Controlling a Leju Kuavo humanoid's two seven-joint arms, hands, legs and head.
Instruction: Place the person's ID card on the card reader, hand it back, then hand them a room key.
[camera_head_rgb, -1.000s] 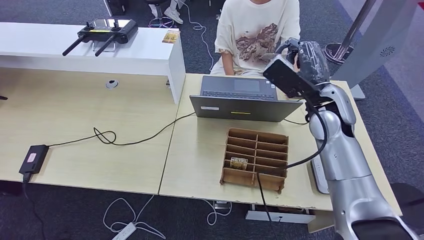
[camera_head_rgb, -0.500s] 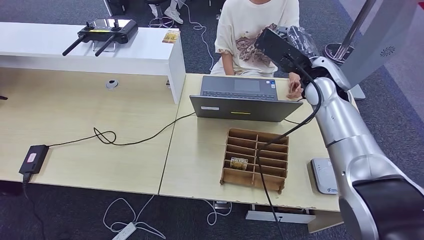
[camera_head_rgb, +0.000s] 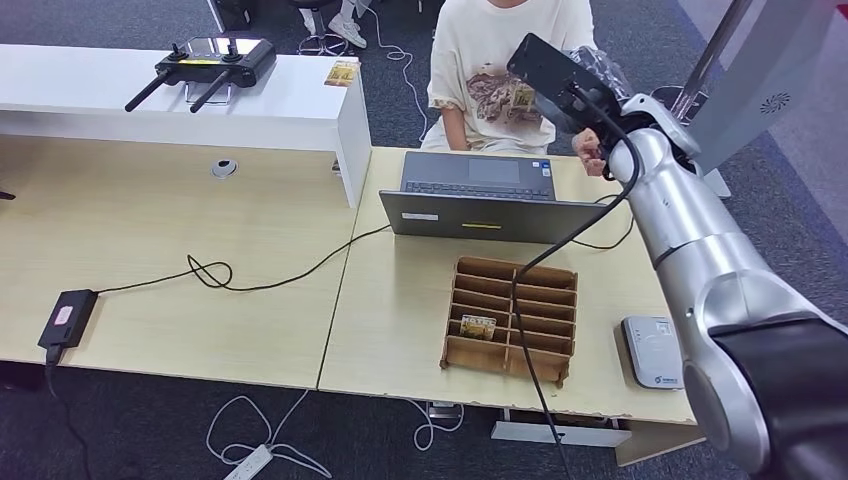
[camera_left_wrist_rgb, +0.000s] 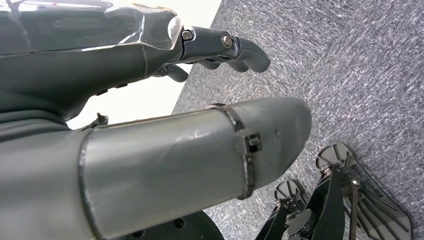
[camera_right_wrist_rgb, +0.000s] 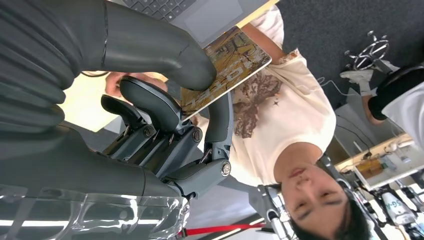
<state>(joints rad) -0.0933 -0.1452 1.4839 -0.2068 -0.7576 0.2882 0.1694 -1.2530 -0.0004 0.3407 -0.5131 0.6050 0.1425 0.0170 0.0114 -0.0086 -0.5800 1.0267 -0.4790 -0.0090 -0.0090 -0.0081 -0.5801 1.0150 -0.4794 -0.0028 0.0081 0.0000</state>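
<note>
My right hand (camera_head_rgb: 603, 78) reaches over the laptop toward the seated person (camera_head_rgb: 497, 70). It pinches a brown-and-yellow printed card (camera_right_wrist_rgb: 227, 64) between thumb (camera_right_wrist_rgb: 155, 47) and fingers (camera_right_wrist_rgb: 150, 107); the lettering looks like HOTEL. The person's hand (camera_head_rgb: 590, 147) is raised just below my hand, near the card. A similar card (camera_head_rgb: 478, 325) stands in a slot of the wooden divider box (camera_head_rgb: 512, 318). The white card reader (camera_head_rgb: 652, 352) lies at the table's near right edge with nothing on it. My left hand (camera_left_wrist_rgb: 220, 45) hangs over grey carpet and holds nothing.
An open laptop (camera_head_rgb: 480, 195) sits between the box and the person. Black cables (camera_head_rgb: 250, 285) cross the desk to a small adapter (camera_head_rgb: 66, 318) at the left. A white counter (camera_head_rgb: 180, 100) carries a controller with antennas (camera_head_rgb: 212, 60).
My right arm has stretched farther out toward the person with the card, uncovering the card reader. The person's hand has lifted from beside the laptop toward my hand.
</note>
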